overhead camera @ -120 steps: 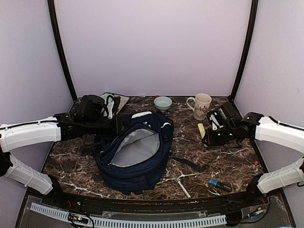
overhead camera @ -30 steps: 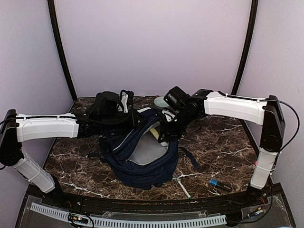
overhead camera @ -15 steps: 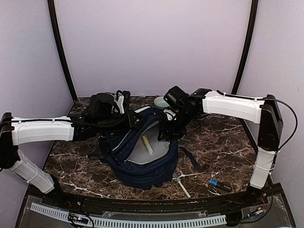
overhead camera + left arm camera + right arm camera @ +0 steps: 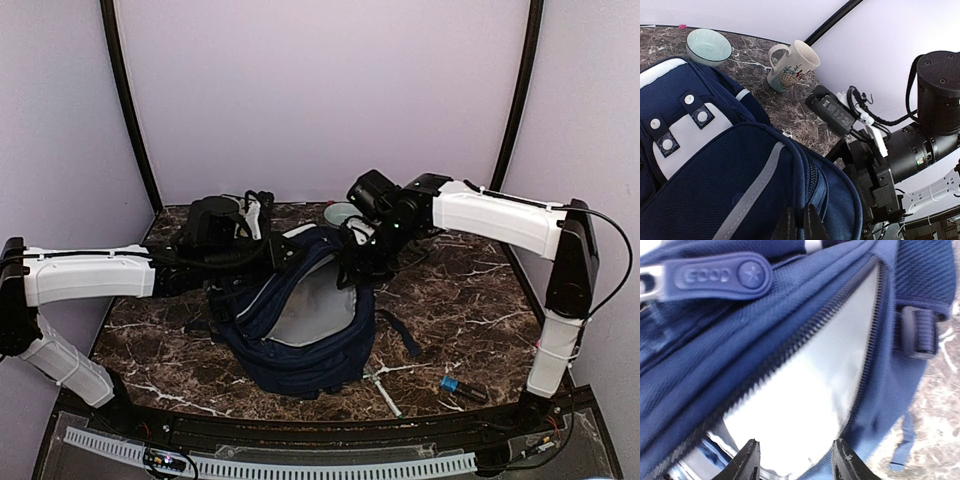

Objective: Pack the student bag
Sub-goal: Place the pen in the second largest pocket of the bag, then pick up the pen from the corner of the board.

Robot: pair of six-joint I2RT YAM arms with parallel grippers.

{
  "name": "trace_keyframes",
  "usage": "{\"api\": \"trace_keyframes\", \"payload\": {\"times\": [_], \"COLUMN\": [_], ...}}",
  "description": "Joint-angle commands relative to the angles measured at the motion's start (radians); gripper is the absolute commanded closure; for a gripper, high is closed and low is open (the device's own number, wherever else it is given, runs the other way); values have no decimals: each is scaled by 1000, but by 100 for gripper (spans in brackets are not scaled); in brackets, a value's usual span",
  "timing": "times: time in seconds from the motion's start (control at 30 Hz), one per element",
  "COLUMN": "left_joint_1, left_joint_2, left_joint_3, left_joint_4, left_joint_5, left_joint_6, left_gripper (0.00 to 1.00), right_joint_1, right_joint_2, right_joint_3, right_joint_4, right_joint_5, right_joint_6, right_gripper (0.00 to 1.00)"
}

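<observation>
Overhead, the backpack (image 4: 300, 345) sits mid-frame on the worktop (image 4: 450, 320), mouth gaping. My left gripper (image 4: 275, 255) is at its upper-left rim, my right gripper (image 4: 352, 270) over the opening's upper-right edge.

Left wrist view: the jaws are pinched tight on the navy rim at bottom centre.

Right wrist view: the fingers (image 4: 747, 462) stand apart, holding nothing, above the grey lining (image 4: 805, 390). I judge the fabric soft and floppy; the stitched rim beside the zip (image 4: 790, 347) looks the firmest hold.
</observation>
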Motion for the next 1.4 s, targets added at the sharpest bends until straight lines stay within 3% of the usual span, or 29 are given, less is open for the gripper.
{"api": "trace_keyframes", "payload": {"times": [0.0,0.37,0.67,1.0,1.37], "left_joint_1": [2,11,37,39,38], "left_joint_2": [-59,-133,-236,-235,-227], "left_joint_3": [7,45,-8,-42,-56], "left_joint_4": [7,-230,-324,-289,-277], "left_joint_5": [-1,-105,-178,-155,-132], "left_joint_6": [1,143,191,123,90], "left_gripper": [100,100,100,100,100], "right_joint_1": [-14,-12,4,225,469], "right_joint_2": [-77,-403,-561,-580,-374], "right_joint_3": [38,-247,-521,-721,-727], "right_joint_4": [-69,70,122,224,151], "right_joint_5": [88,256,219,285,387], "right_joint_6": [-92,-222,-213,-28,64], "right_gripper": [51,52,53,54,55]}}
